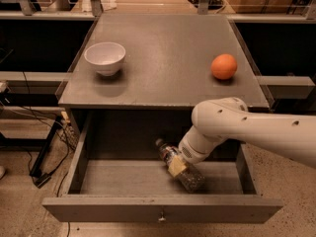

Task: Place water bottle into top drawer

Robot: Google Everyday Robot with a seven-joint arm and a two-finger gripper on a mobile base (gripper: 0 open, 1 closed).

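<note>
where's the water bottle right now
In the camera view the water bottle is inside the open top drawer, right of centre, tilted and held by the end effector.

Gripper [177,166] down in open top drawer [123,214], right of centre, at water bottle [192,179] lying diagonally on drawer floor.

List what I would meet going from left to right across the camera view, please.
white bowl → water bottle, inside the open top drawer with the end effector closed on its middle → orange fruit
</note>
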